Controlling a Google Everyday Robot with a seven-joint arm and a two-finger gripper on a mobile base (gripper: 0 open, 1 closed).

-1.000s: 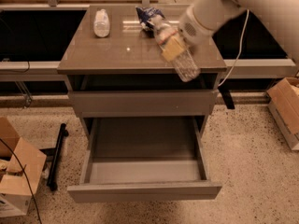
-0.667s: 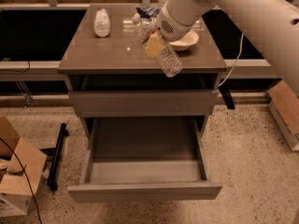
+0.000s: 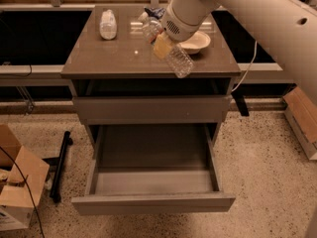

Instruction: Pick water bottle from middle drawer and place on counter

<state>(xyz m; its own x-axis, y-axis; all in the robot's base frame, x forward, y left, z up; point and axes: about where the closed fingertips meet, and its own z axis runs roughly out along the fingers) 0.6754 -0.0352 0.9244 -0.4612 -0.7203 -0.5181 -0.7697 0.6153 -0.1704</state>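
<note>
My gripper (image 3: 162,44) is shut on the water bottle (image 3: 177,61), a clear ribbed bottle held tilted, base down to the right, just over the right-centre of the counter (image 3: 119,58). The big white arm reaches in from the upper right. I cannot tell whether the bottle touches the counter. The middle drawer (image 3: 151,182) is pulled out below and its box holds nothing. The plain drawer front (image 3: 151,109) above it is closed.
A squat white bottle (image 3: 107,24) stands at the counter's back left. A white bowl (image 3: 196,41) sits at the right, and a blue packet (image 3: 153,12) lies behind the gripper. Cardboard boxes stand on the floor at left (image 3: 20,182) and right (image 3: 301,119). A black bar (image 3: 60,165) lies beside the cabinet.
My gripper has carried the water bottle leftward and back, from over the counter's right front edge to over its right-centre, near the bowl.
</note>
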